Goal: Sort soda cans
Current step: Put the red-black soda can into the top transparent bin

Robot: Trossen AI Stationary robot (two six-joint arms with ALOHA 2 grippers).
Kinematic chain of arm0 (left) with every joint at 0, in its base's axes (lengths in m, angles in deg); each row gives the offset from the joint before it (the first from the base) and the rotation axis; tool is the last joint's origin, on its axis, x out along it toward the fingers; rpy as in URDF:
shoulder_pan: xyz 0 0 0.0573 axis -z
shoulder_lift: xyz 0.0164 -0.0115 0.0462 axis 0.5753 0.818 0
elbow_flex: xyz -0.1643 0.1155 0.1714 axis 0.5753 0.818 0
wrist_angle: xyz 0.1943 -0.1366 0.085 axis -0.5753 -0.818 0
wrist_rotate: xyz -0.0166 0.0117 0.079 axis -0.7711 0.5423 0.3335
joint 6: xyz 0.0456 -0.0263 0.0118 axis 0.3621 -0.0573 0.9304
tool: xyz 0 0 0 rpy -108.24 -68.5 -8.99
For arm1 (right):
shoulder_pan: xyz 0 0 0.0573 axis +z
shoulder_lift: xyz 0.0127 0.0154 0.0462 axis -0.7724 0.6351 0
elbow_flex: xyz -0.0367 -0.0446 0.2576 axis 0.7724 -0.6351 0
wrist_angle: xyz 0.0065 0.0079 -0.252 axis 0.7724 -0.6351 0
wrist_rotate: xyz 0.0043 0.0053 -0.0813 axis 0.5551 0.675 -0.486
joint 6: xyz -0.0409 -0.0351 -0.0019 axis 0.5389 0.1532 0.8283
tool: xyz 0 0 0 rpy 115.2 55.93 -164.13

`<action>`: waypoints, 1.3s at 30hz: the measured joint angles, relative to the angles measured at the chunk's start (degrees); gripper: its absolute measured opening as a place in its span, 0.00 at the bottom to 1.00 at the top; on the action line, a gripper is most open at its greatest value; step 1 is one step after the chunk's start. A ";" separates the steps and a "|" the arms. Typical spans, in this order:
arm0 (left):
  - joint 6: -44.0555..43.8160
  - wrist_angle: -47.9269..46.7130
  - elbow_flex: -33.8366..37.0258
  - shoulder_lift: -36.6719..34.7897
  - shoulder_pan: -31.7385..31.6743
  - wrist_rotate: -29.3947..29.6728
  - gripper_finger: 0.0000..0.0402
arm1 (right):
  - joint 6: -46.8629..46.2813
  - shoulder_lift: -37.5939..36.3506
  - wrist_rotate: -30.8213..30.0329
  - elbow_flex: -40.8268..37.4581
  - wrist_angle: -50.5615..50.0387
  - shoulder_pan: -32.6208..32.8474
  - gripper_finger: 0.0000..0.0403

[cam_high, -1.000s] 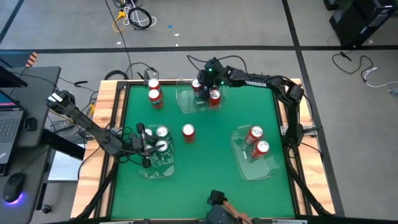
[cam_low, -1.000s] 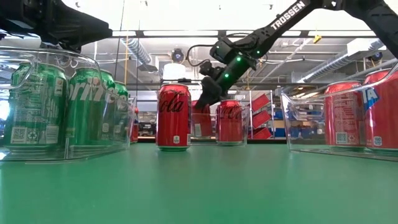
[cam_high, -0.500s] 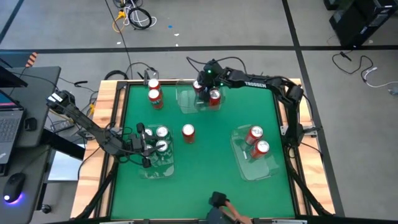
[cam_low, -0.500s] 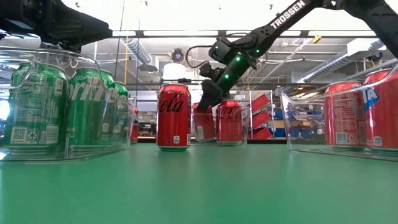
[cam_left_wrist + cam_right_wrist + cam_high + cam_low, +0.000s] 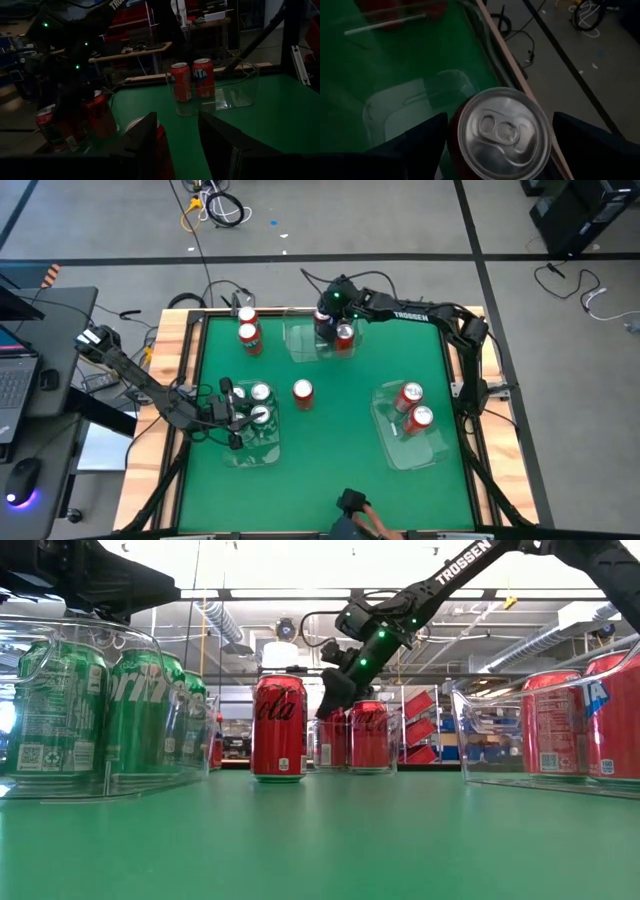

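Note:
My right gripper (image 5: 323, 323) (image 5: 335, 702) reaches down into the far clear tray (image 5: 300, 345) and is open around a red soda can (image 5: 502, 132) (image 5: 332, 738). Another red can (image 5: 345, 335) stands right beside it in that tray. One red can (image 5: 302, 392) stands alone mid-table, and two more (image 5: 249, 327) stand at the far left. Green cans (image 5: 261, 404) (image 5: 100, 710) stand in the left tray. My left gripper (image 5: 232, 417) (image 5: 177, 145) hangs open above that tray's left side, touching nothing. My right gripper has the top of the red can between its two open fingers, not pinched. The fingers come from above, pointing down. The can is upright inside the far tray, its base (image 5: 332, 766) level with its neighbour's.
The right clear tray (image 5: 420, 450) holds two red cans (image 5: 413, 406). Wooden rails (image 5: 190, 330) frame the green table. A dark device and a person's hand (image 5: 360, 515) sit at the near edge. Bare green mat lies in the middle and near part.
My right gripper has opened wider around the red can, barely moving beside the can standing in the far tray. The can between its fingers sits low in the tray next to that can. The left arm has kept still.

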 joint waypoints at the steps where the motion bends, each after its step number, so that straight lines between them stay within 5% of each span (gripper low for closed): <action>1: 0.00 0.00 0.00 0.00 0.00 0.00 0.37 | 0.02 0.00 0.00 0.40 -0.26 0.02 0.86; 14: -0.04 0.02 0.00 0.00 0.00 0.00 0.37 | -1.10 0.00 2.43 13.73 -12.87 4.99 0.84; 27: -0.07 -0.17 -0.02 0.00 0.00 -0.01 0.37 | -5.97 0.00 3.91 15.96 -24.21 25.89 0.46; 32: 0.09 -0.22 -0.01 0.00 0.00 0.00 0.37 | -12.07 0.00 0.70 15.93 -23.19 32.34 0.52; 39: 0.22 -0.22 -0.02 -0.02 0.00 0.00 0.37 | -17.36 0.00 -8.95 15.93 -23.23 33.43 0.80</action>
